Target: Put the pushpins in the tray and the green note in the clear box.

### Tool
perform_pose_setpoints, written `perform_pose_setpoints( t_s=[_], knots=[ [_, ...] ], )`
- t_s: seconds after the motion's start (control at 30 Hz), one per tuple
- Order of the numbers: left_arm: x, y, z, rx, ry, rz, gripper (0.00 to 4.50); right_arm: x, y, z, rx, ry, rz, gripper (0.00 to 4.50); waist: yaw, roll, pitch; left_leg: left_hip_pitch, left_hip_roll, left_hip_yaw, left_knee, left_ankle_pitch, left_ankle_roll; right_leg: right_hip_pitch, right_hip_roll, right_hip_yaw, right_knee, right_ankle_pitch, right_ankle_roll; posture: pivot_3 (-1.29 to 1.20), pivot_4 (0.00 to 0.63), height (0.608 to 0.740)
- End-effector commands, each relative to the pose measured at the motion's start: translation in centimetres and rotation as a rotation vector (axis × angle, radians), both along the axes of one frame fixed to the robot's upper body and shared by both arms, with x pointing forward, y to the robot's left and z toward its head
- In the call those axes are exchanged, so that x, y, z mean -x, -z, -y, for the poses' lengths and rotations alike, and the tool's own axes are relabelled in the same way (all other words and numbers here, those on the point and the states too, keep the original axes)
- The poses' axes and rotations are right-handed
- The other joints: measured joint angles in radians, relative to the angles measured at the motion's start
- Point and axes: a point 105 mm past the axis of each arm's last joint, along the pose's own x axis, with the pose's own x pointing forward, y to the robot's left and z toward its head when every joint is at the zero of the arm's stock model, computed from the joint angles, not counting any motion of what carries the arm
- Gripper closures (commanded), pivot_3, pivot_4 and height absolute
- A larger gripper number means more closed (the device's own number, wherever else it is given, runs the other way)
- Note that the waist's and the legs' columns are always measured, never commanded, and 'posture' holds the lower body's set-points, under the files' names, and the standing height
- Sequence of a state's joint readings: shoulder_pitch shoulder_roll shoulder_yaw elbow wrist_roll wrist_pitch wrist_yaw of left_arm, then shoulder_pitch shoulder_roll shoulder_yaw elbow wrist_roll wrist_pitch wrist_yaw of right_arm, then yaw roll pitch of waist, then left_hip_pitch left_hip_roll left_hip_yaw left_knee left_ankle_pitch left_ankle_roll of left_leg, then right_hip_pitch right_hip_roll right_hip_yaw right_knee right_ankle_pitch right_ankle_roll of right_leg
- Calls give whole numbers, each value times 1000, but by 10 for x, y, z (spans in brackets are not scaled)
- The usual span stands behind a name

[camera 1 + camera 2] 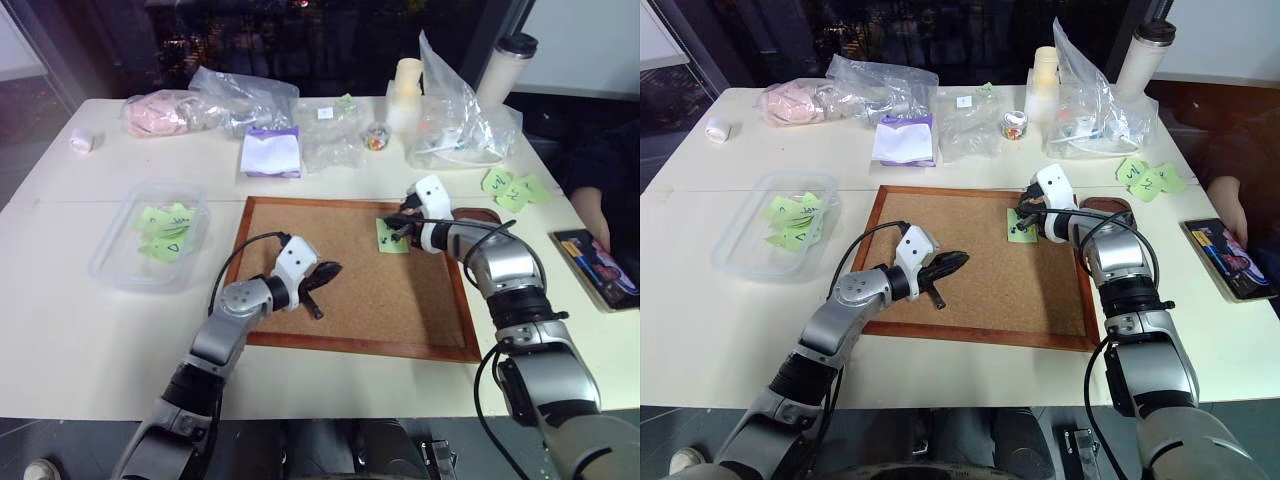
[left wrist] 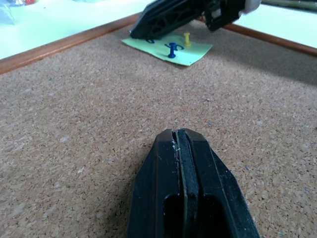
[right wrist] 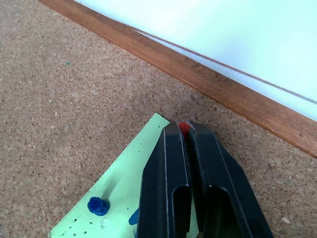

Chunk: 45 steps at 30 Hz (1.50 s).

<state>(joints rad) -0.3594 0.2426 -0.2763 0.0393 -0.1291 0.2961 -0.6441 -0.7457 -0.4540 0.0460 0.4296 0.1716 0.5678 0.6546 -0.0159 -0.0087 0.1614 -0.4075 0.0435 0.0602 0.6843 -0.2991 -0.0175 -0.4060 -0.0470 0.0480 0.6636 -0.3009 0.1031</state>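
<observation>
Right wrist view: my right pincer (image 3: 184, 130) is squeezed tight on a red pin (image 3: 184, 127), just a sliver of red peeking between the tips, at the corner of the green note (image 3: 126, 191) on the cork board (image 1: 350, 300). A blue pin (image 3: 98, 206) stands in the note; some blue handwriting is half hidden behind my finger. From the left wrist, a yellow pin (image 2: 186, 38) stands there too. My left pincer (image 2: 177, 135) is pressed shut, empty, hovering over bare cork. The tray (image 1: 482, 214) hides mostly behind my right arm. The clear box (image 1: 120, 262) sits left of the board with other notes inside. Bags (image 1: 455, 110) crowd the surface's far edge.
</observation>
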Motion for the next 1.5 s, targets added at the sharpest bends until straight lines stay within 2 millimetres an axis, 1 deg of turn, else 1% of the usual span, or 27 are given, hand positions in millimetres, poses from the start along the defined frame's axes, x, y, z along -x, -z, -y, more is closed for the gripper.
perform_pose_setpoints(
  t_s=[0.03, 0.13, 0.2, 0.27, 0.3, 0.4, 0.47, 0.5, 0.6, 0.7, 0.77, 0.87, 0.97, 1.0, 1.07, 1.17, 1.23, 1.27, 1.4, 1.5],
  knots=[
    [2, 25, -6, -59, -23, -92, 4500, 3, -47, -8, -54, -44, 134, 4435, -1, 0, 0, 0, 0, 0, 0, 0, 0, 0, 0, 0, 0, 0, 0, 0, 150, 740],
    [3, 25, -5, -59, -16, -95, 4500, 6, -52, -7, -49, -41, 143, 4435, -1, 1, -1, 1, 0, 0, 0, 0, 0, 1, 0, 0, 1, 0, 0, 0, 150, 740],
    [2, 25, -5, -57, -14, -92, 4500, 7, -57, -3, -50, -21, 160, 4435, 0, 1, -1, 2, 0, 0, 0, 0, 0, 1, 0, 0, 1, 0, 0, 0, 150, 740],
    [2, 24, -4, -54, -12, -91, 4500, 8, -63, 7, -46, 14, 182, 4435, 1, 1, -1, 2, 0, 0, 0, 0, 0, 1, 0, 0, 1, 0, 0, 0, 150, 740],
    [2, 23, -3, -51, -12, -91, 4500, 8, -66, 13, -50, 37, 188, 4435, 2, 1, -1, 2, 0, 0, 0, 0, 0, 1, 0, 0, 1, 0, 0, 0, 150, 740],
    [2, 23, -2, -48, -8, -90, 4500, 11, -74, 48, -53, 144, 207, 4435, 6, 1, -1, 1, -1, 0, 0, 0, 0, 1, -1, 0, 0, 0, 0, 0, 150, 740],
    [2, 22, -2, -42, -7, -86, 4500, 14, -75, 73, -54, 220, 203, 4435, 5, 1, -1, 1, -1, 0, 0, 0, 0, 1, -1, 0, 0, 0, 0, 0, 150, 740],
    [2, 22, -2, -41, -7, -85, 4500, 15, -75, 80, -53, 241, 201, 4435, 4, 1, -1, 1, -1, 0, 0, 0, 0, 2, -1, 0, 0, 0, 0, 0, 150, 740],
    [2, 21, -1, -33, -5, -81, 4500, 20, -66, 110, -1, 319, 183, 4435, 2, 2, -1, 2, 0, 0, 0, 0, 0, 2, 0, 1, 0, 0, 0, 0, 150, 740],
    [2, 19, 0, -27, -4, -76, 4500, 22, -58, 128, 20, 366, 165, 4435, 1, 2, -2, 3, -1, 1, 0, 0, 0, 3, 0, 1, 0, 0, 0, 0, 150, 740],
    [2, 16, 1, -14, 1, -66, 4500, 21, -47, 138, 38, 393, 140, 4435, 1, 3, -2, 3, -1, 1, 0, 0, 0, 3, 0, 2, 0, 0, 0, 0, 150, 740],
    [1, 13, 2, -1, 0, -59, 4500, 20, -35, 146, 27, 413, 106, 4435, 2, 3, -2, 3, -1, 1, 0, 0, 0, 3, 0, 2, 0, 0, 0, 0, 150, 740],
    [0, 12, 1, 7, -10, -56, 4500, 19, -27, 151, 16, 425, 87, 4435, 3, 3, -2, 3, -1, 2, 0, 0, 0, 3, 0, 2, 0, 0, 0, 0, 150, 740],
    [0, 12, 0, 8, -10, -57, 4500, 19, -24, 152, 21, 427, 80, 4177, 3, 3, -2, 3, -1, 2, 0, 0, 0, 3, 0, 2, 0, 0, 0, 0, 150, 740],
    [0, 12, 0, 12, -14, -59, 4500, 19, -22, 152, 21, 424, 78, 3484, 3, 3, -2, 3, -1, 2, 0, 0, 0, 3, 0, 2, 0, 0, 0, 0, 150, 740],
    [0, 12, -1, 16, -18, -61, 4500, 19, -25, 150, 18, 414, 83, 2014, 3, 3, -2, 3, -1, 2, 0, 0, 0, 3, 0, 2, 0, 0, 0, 0, 150, 740],
    [0, 12, -1, 18, -20, -61, 4500, 20, -32, 146, 20, 398, 99, 907, 3, 3, -2, 3, -1, 2, 0, 0, 0, 3, 0, 2, 0, 0, 0, 0, 150, 740],
    [0, 12, -1, 19, -20, -61, 4500, 20, -36, 144, 20, 391, 108, 502, 3, 3, -2, 3, -1, 2, 0, 0, 0, 3, 0, 2, 0, 0, 0, 0, 150, 740],
    [1, 12, -1, 21, -19, -62, 4500, 21, -48, 139, 29, 370, 134, 502, 3, 3, -2, 3, 0, 1, 0, 0, 0, 3, 0, 2, 0, 0, 0, 0, 150, 740],
    [1, 12, 0, 22, -17, -63, 4500, 22, -49, 138, 31, 372, 138, 502, 3, 3, -2, 3, 0, 1, 0, 0, 0, 3, 0, 2, 0, 0, 0, 0, 150, 740]
  ],
)
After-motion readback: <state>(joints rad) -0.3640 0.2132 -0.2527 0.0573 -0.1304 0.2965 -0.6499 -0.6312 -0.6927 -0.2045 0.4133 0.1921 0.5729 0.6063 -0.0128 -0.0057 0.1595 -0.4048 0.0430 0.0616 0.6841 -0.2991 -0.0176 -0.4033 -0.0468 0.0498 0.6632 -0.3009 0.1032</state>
